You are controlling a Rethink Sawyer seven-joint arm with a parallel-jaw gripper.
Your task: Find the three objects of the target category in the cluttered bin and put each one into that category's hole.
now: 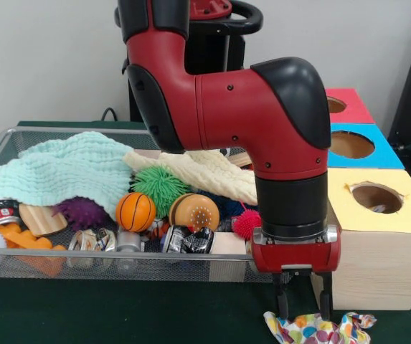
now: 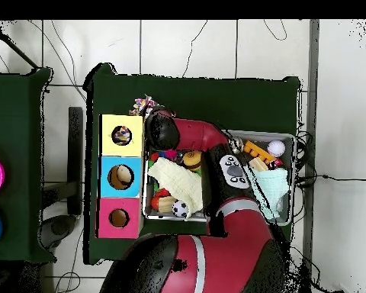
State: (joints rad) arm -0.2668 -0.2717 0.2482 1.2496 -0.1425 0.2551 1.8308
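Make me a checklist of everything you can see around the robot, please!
Surface: table with dark green cover.
Job's things: wire mesh bin full of objects; box with yellow hole, blue hole and red hole.
Clutter: mint cloth, cream cloth, green spiky ball, small basketball, crushed cans, colourful cloth on the table outside the bin.
Gripper: gripper open, fingers down at the colourful cloth.
Cables: cords on the tiled floor.
Surroundings: white wall.

close-up front cam low across the table, overhead way up top-down, both catching bin (image 1: pixel 4 143) and boxes (image 2: pixel 121 175)
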